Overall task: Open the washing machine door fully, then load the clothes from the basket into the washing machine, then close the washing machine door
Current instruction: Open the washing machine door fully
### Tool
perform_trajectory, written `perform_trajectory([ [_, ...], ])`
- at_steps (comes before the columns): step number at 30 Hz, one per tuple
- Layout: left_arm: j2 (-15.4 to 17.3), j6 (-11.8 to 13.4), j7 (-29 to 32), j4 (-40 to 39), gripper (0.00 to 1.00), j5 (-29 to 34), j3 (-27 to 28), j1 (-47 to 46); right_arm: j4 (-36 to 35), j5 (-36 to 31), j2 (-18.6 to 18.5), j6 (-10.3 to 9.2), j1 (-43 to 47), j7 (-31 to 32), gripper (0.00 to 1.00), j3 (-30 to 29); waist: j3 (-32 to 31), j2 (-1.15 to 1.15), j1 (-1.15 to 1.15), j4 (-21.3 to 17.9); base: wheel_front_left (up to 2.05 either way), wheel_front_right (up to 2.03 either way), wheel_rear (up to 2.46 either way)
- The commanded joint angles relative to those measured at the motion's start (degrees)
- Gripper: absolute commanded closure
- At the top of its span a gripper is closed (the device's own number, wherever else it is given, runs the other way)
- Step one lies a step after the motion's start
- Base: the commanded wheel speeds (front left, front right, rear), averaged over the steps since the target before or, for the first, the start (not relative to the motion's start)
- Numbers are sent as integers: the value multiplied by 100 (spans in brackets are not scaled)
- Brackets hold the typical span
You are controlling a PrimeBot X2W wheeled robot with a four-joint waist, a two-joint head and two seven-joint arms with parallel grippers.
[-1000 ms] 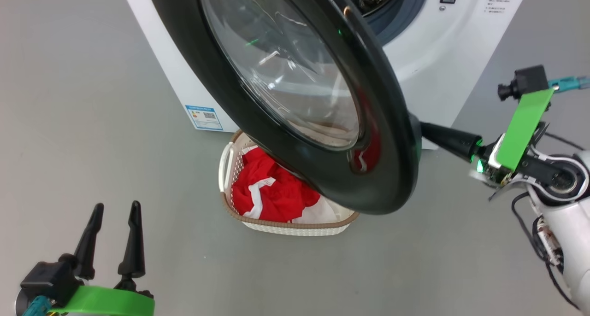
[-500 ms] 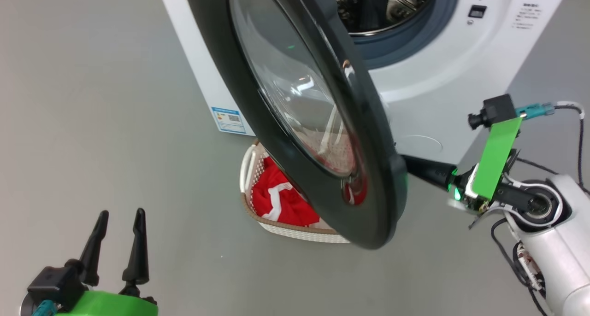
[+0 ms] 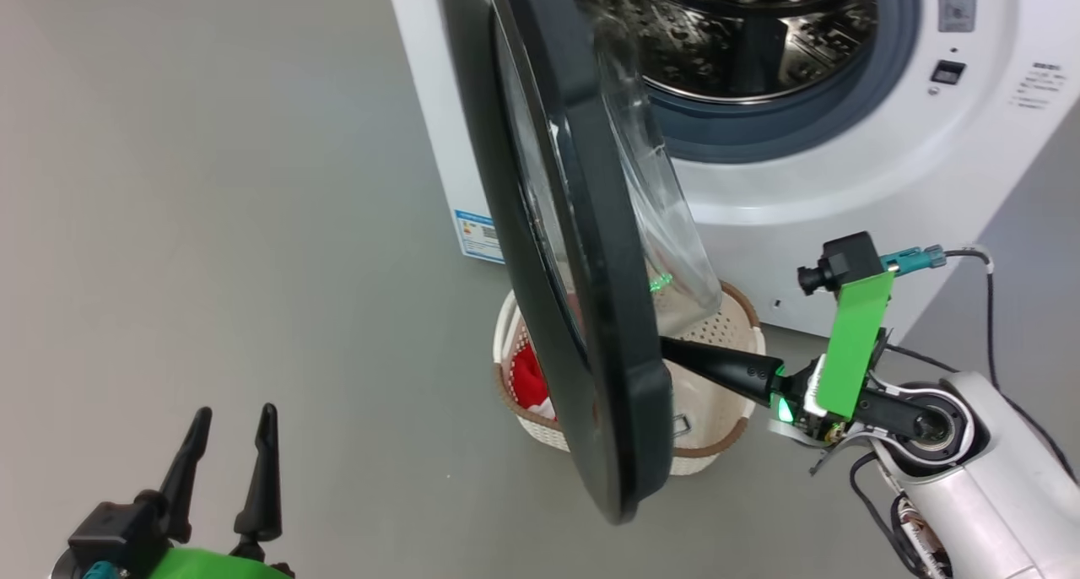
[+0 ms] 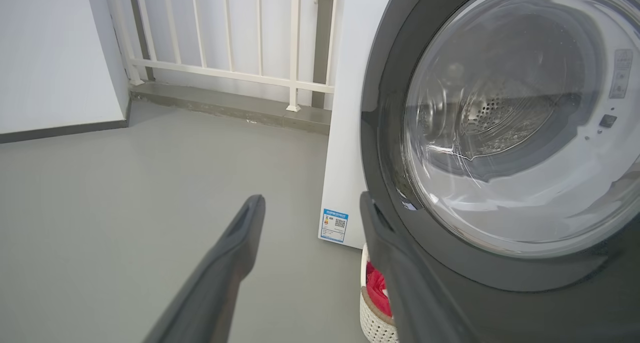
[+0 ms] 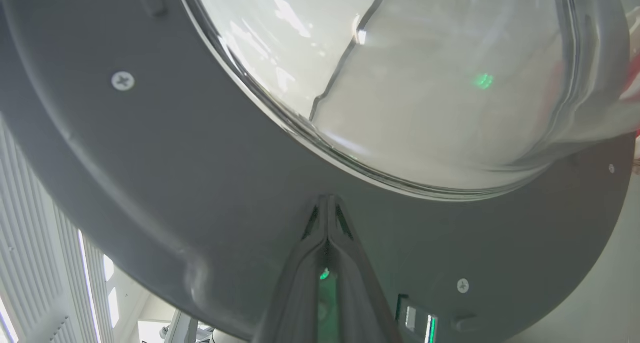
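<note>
Two shut, empty fingers of my right gripper [image 3: 679, 353] touch the inner rim of the washing machine door [image 3: 595, 292], which stands to their left, so I'd push leftward.

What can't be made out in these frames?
- Head view: most of the clothes and basket, behind the washing machine door.
- Head view: printed text on the washing machine, too small.
- Left wrist view: basket bottom, cut off by the frame edge.
</note>
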Motion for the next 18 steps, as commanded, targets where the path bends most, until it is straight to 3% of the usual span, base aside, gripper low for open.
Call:
perform_trajectory([
  [1, 154, -18, -53, -97, 0, 100, 173, -84, -167, 33, 150, 10, 8, 49, 100, 112, -64, 0, 0, 147, 0, 0, 0],
  [18, 111, -18, -53, -80, 0, 114, 212, -82, -1, -66, 771, 10, -165, 151, 100, 128, -97, 0, 0, 645, 0, 0, 0],
])
